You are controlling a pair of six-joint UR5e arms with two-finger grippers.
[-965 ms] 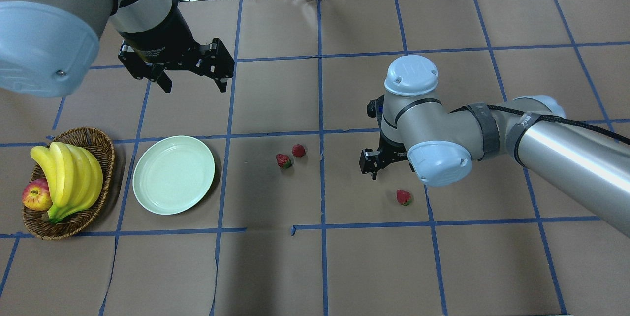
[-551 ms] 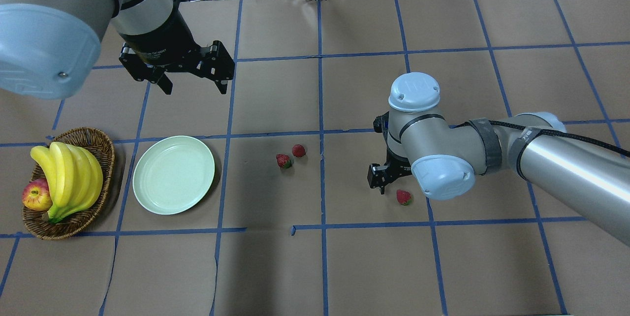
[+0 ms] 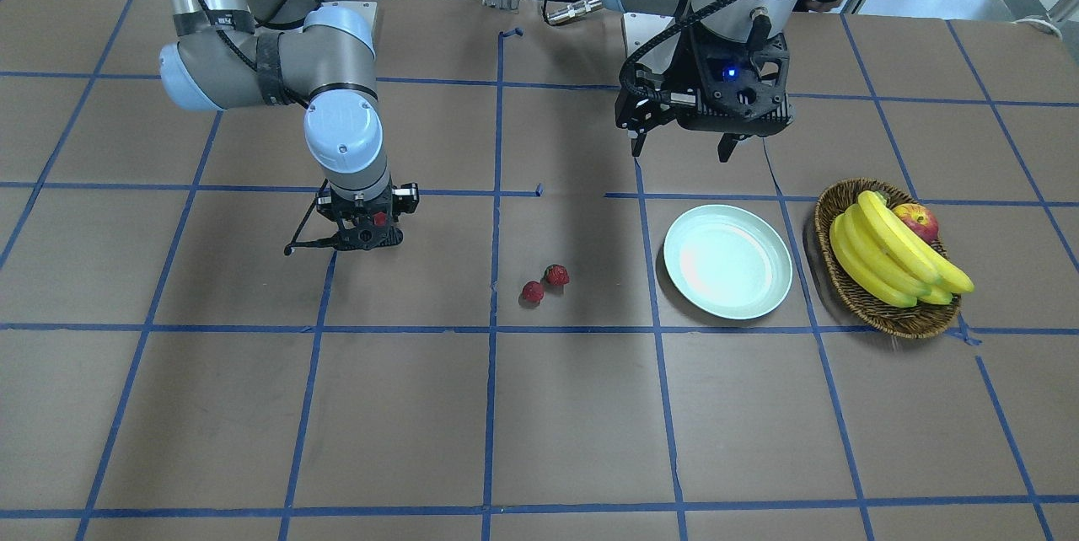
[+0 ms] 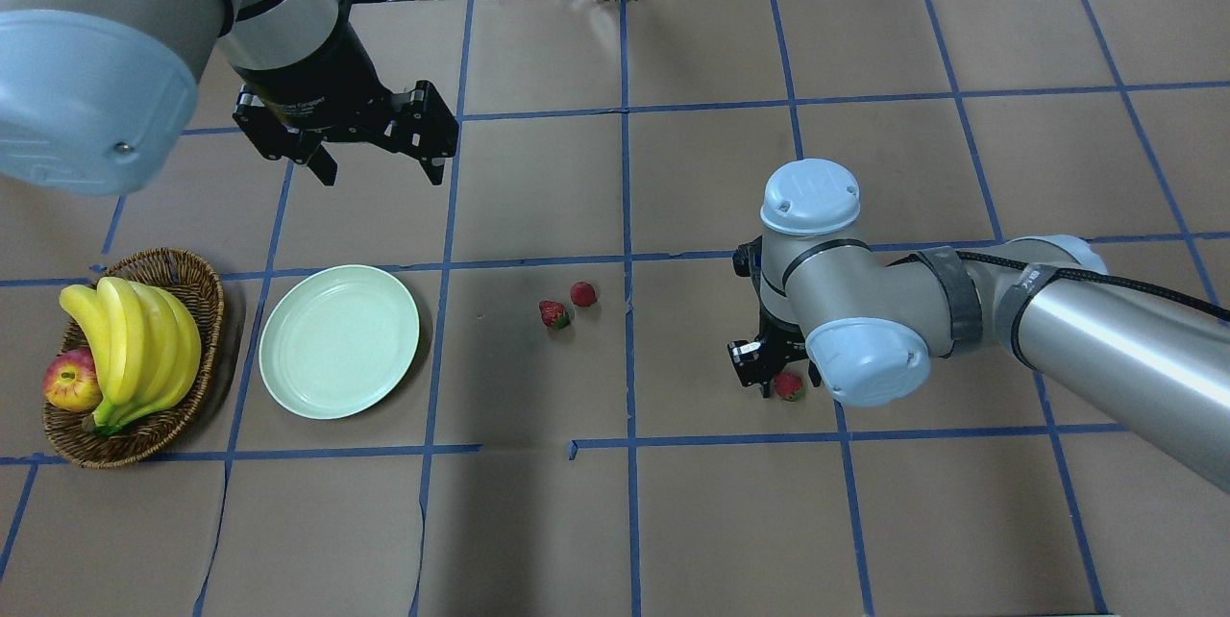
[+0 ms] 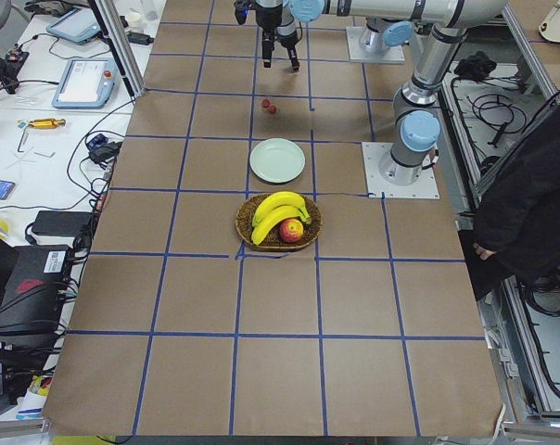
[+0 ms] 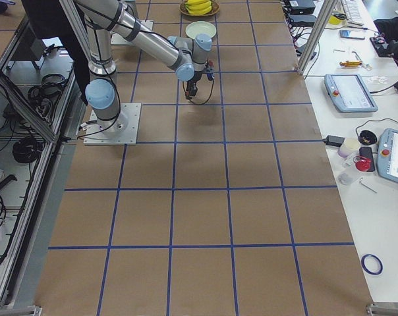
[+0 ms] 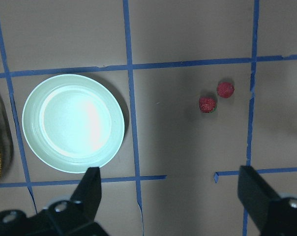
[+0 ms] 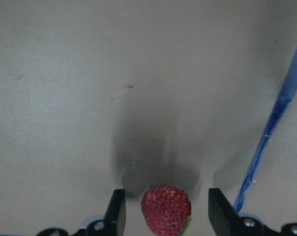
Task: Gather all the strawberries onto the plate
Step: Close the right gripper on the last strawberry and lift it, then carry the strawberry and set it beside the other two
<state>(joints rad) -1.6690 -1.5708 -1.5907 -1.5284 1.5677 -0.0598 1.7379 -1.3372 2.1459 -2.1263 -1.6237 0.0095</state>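
Note:
Two strawberries [image 4: 553, 314] [image 4: 582, 294] lie side by side near the table's middle, also visible as small red berries [image 7: 207, 104] [image 7: 225, 89] in the left wrist view. The third strawberry [image 8: 166, 209] sits on the table between the fingers of my right gripper [image 8: 167, 210], which is open and straddles it [image 4: 789, 386]. The mint-green plate [image 4: 339, 340] lies left of the pair and holds nothing. My left gripper [image 4: 380, 170] hangs open above the table, behind the plate [image 7: 73, 123].
A wicker basket [image 4: 192, 266] with bananas [image 4: 135, 338] and an apple [image 4: 70, 382] stands left of the plate. Blue tape lines cross the brown table cover. A person in dark clothes [image 5: 530, 185] stands beside the robot's base.
My right gripper has moved toward the table's near side and come down over the lone strawberry, which now lies between its fingers. The left arm has barely moved.

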